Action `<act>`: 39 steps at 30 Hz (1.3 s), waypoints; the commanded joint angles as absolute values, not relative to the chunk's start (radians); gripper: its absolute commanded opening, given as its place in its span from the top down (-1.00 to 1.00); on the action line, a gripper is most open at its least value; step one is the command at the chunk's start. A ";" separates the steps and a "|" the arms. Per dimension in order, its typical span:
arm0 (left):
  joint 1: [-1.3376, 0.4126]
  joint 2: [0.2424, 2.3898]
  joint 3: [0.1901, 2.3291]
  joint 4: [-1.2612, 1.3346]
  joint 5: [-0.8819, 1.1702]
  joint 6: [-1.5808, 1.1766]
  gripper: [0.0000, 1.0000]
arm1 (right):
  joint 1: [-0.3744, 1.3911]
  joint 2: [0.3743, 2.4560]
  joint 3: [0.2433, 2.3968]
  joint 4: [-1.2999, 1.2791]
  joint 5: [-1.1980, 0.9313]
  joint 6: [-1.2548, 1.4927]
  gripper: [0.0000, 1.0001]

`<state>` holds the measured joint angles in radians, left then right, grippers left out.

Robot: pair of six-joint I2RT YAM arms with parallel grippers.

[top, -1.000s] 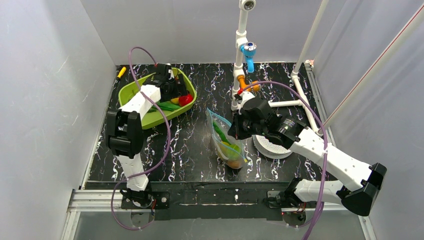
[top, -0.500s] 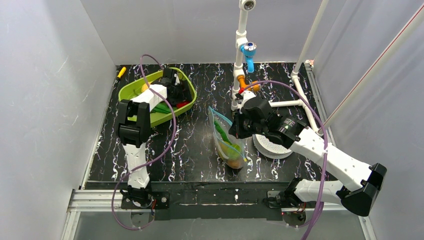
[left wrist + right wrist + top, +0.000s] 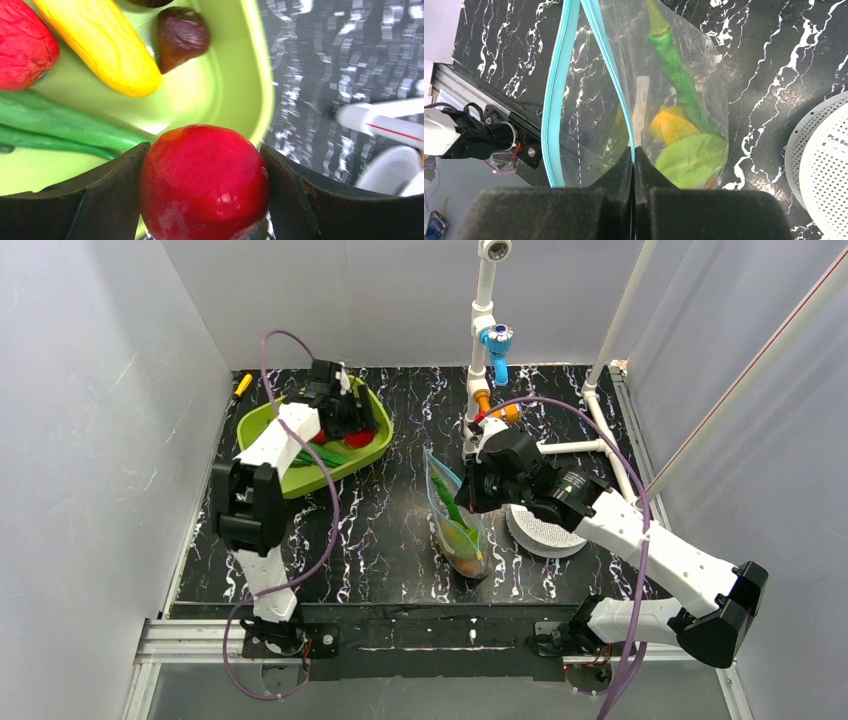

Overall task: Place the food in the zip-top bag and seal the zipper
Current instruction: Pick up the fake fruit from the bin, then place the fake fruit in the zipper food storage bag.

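The lime-green tray (image 3: 262,420) at the back left holds the food. In the left wrist view I see a yellow piece (image 3: 100,42), a brown one (image 3: 181,35), green stalks (image 3: 60,127) and a red one (image 3: 22,45). My left gripper (image 3: 204,146) hangs over the tray (image 3: 235,90), its fingers pressed against both sides of a round red fruit (image 3: 204,182). In the middle, the zip-top bag (image 3: 462,525) stands upright with green and yellow food inside (image 3: 679,135). My right gripper (image 3: 633,150) is shut on one lip of the light blue zipper (image 3: 555,100), and the mouth gapes.
A white perforated disc (image 3: 540,530) lies just right of the bag. Behind it a white pipe stand with a blue fitting (image 3: 497,340) rises, and a white pipe (image 3: 600,410) runs along the right side. A small yellow item (image 3: 243,384) sits at the back left corner.
My left gripper dipped into the tray and its fingers came together around the red fruit. The right arm drew the bag's mouth slightly aside, so the bag stands narrower.
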<state>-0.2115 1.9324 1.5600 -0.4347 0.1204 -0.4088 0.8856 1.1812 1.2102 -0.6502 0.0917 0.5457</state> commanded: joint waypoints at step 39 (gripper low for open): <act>-0.600 1.080 0.927 0.013 0.606 -0.627 -0.35 | 0.881 1.203 1.272 -0.545 -0.005 0.617 0.97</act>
<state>-0.5880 1.1183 0.8543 0.1677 0.6910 -0.7559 0.8848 1.2308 1.2404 -0.6029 -0.0002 0.6060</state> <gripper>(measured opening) 0.737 0.028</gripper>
